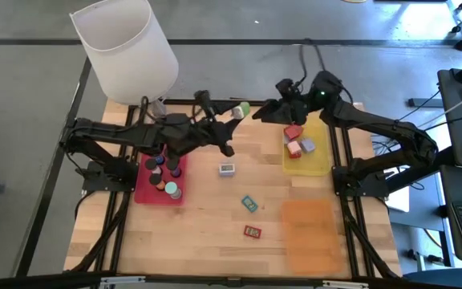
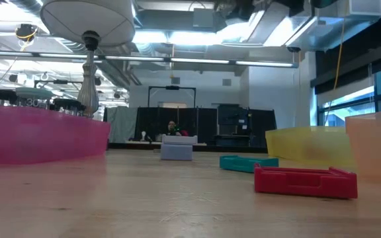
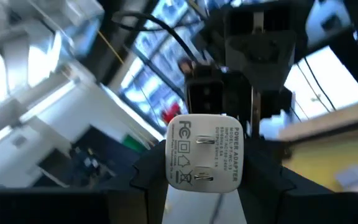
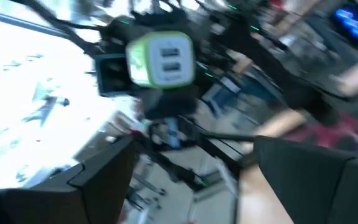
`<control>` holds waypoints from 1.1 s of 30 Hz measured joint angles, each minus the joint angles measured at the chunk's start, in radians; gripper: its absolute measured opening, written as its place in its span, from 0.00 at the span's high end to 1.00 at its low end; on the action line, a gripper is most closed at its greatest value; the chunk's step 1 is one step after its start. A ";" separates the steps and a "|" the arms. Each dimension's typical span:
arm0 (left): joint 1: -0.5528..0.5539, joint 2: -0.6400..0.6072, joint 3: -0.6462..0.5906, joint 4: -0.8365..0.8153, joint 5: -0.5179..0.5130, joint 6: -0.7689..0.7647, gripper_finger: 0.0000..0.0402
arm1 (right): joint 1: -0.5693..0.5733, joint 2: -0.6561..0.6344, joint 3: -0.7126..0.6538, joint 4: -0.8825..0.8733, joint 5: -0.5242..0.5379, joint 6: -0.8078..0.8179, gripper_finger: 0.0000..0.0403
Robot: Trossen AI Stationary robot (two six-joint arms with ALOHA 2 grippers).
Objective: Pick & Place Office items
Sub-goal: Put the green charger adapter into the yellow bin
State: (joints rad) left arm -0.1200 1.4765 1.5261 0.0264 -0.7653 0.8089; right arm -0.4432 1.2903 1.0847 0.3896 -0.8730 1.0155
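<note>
right wrist view blurred, lamp (image 2: pixel 88 39) cut off at top edge

white adapter (image 3: pixel 204 152), red mat (image 1: pixel 147 186), yellow mat (image 1: pixel 318 157)

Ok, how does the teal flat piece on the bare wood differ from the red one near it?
The teal piece lies skewed to the edge of the table; the red piece lies nearly square to it. The red piece is nearer the front edge, the teal piece farther back. Both lie flat on bare wood, apart.
</note>
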 joint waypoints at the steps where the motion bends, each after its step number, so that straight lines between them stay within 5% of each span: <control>1: -0.005 0.000 0.000 0.036 0.007 0.029 0.64 | 0.009 0.000 0.000 0.044 0.007 0.027 0.18; 10: -0.011 0.003 0.000 0.184 0.220 0.085 0.61 | 0.085 0.000 0.000 0.200 0.176 0.108 0.18; 33: 0.029 0.073 0.000 0.194 0.260 0.075 0.62 | 0.198 0.000 0.000 0.280 0.369 0.102 0.18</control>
State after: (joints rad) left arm -0.0910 1.5497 1.5257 0.2200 -0.5055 0.8841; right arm -0.2454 1.2903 1.0847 0.6697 -0.5041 1.1179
